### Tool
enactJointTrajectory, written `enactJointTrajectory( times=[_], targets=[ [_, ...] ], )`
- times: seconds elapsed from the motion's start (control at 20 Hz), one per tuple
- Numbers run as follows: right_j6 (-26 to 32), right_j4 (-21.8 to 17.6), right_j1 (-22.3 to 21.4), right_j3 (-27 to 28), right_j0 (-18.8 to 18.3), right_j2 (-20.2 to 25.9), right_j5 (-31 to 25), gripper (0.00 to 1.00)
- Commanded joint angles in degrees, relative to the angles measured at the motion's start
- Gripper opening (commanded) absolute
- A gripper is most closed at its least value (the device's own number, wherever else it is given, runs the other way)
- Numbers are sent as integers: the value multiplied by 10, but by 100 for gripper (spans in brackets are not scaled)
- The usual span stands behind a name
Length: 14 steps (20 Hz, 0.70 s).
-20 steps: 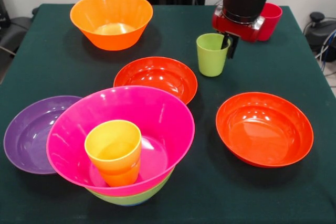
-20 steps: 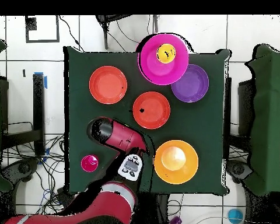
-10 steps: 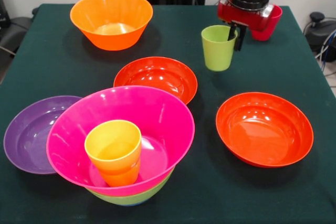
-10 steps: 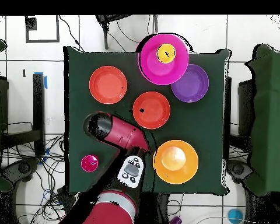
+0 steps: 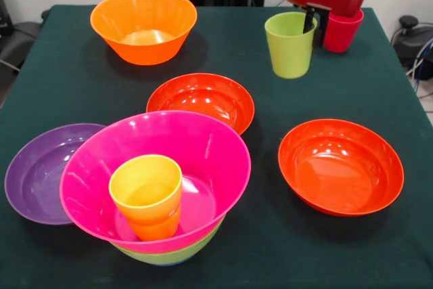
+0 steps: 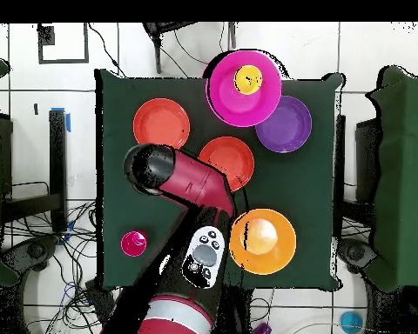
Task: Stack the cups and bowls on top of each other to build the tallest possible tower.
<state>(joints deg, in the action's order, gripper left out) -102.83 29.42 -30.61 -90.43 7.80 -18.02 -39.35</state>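
Note:
My gripper (image 5: pixel 314 24) hangs at the far right, shut on the rim of the lime green cup (image 5: pixel 291 45), one finger inside and one outside. The cup is upright and held above the table. Just behind the gripper stands the red cup (image 5: pixel 343 30) (image 6: pixel 133 243). At the near left, the yellow-orange cup (image 5: pixel 147 194) (image 6: pixel 248 80) sits inside the magenta bowl (image 5: pixel 203 147) (image 6: pixel 230 96), which nests in the lime-green bowl (image 5: pixel 172 255); together they form the tower. In the overhead view the arm (image 6: pixel 182 181) hides the green cup and the gripper.
A deep orange bowl (image 5: pixel 143 25) (image 6: pixel 262 241) stands at the far left. One red-orange bowl (image 5: pixel 201 101) (image 6: pixel 234 156) lies mid-table, another (image 5: pixel 340 166) (image 6: pixel 160 126) at the right. The purple bowl (image 5: pixel 40 170) (image 6: pixel 286 124) touches the tower's left side.
The gripper has lifted the green cup off the table and carried it up and slightly to the right in the front view. The arm has swung over the middle red-orange bowl in the overhead view.

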Motion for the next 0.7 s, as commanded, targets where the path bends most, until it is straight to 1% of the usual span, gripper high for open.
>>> enactJointTrajectory(
  times=[0.05,0.25,0.5,0.7],
  targets=[
    [-96,-38,-1,84,-16,17,-90,0],
    [-95,-42,8,130,-29,11,-127,0],
    [-97,-45,8,182,-43,4,-167,0],
    [-94,-48,20,231,-59,2,-209,0]
  ],
)
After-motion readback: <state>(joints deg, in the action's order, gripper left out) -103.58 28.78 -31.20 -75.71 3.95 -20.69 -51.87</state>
